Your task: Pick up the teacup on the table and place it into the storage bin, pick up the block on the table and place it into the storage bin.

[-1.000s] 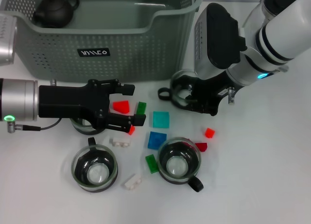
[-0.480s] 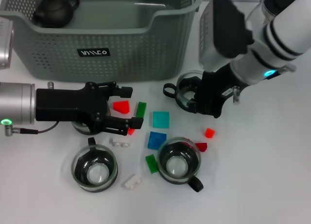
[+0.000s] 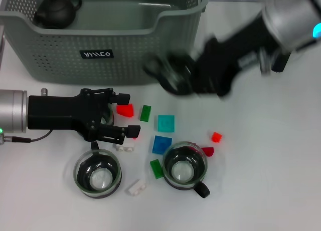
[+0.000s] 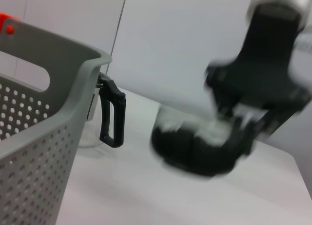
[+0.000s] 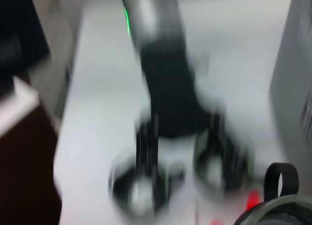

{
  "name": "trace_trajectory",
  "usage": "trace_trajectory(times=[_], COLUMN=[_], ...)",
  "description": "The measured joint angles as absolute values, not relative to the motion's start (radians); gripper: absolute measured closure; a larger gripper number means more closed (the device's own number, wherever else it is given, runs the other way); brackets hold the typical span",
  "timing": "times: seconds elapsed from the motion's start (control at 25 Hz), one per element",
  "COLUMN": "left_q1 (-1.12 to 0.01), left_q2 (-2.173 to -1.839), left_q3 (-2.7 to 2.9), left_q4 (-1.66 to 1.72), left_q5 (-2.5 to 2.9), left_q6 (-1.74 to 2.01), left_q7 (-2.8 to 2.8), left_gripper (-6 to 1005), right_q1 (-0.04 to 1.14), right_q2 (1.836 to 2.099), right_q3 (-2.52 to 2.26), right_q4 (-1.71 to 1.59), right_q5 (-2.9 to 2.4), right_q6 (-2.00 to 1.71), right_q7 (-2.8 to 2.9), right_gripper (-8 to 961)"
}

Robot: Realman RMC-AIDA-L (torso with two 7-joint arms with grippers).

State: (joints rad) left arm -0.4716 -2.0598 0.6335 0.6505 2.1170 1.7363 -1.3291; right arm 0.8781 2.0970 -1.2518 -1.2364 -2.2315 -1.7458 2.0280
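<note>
My right gripper (image 3: 193, 75) is shut on a glass teacup (image 3: 170, 74) and holds it in the air, in motion blur, just in front of the storage bin's front wall (image 3: 105, 45). The cup's rim and black handle show in the right wrist view (image 5: 279, 198). From the left wrist the gripper with its cup (image 4: 195, 147) hangs beside the bin's corner (image 4: 44, 137). My left gripper (image 3: 126, 114) is open low over the table, one finger on each side of a red block (image 3: 125, 109). Two more teacups (image 3: 98, 173) (image 3: 185, 168) stand near the front.
A black teapot (image 3: 56, 10) lies in the bin's far left corner. Loose blocks lie between the arms: green (image 3: 145, 112), teal (image 3: 166, 123), blue (image 3: 161, 144), green (image 3: 156, 168), small red (image 3: 216, 137), white (image 3: 136, 187). A glass carafe with black handle (image 4: 109, 117) stands to the right of the bin.
My right gripper has lifted the teacup off the table and swung it left and up toward the bin. My left gripper has drawn back a little to the left.
</note>
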Motion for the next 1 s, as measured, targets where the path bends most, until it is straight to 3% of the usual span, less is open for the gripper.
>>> trace_trajectory(times=[0.44, 0.8, 1.0], left_q1=[-0.480, -0.475, -0.475], left_q2=[-2.061, -2.068, -2.069], left_q3=[0.634, 0.623, 0.606], left_q4=[0.644, 0.643, 0.643], left_q5=[2.117, 2.109, 2.099], left_q6=[1.725, 1.688, 1.667], left_q7=[-1.290, -1.256, -1.255], left_gripper=[51, 51, 51], right_q1=[1.072, 1.172, 1.223], right_q2=[2.090, 2.086, 2.097], right_q3=[-1.044, -1.073, -1.127], right_q4=[-1.169, -0.768, -0.570], right_q5=[-2.042, -2.070, -2.091], right_q6=[-1.547, -1.126, -0.886], right_q7=[2.028, 1.815, 1.709], right_gripper=[891, 888, 887])
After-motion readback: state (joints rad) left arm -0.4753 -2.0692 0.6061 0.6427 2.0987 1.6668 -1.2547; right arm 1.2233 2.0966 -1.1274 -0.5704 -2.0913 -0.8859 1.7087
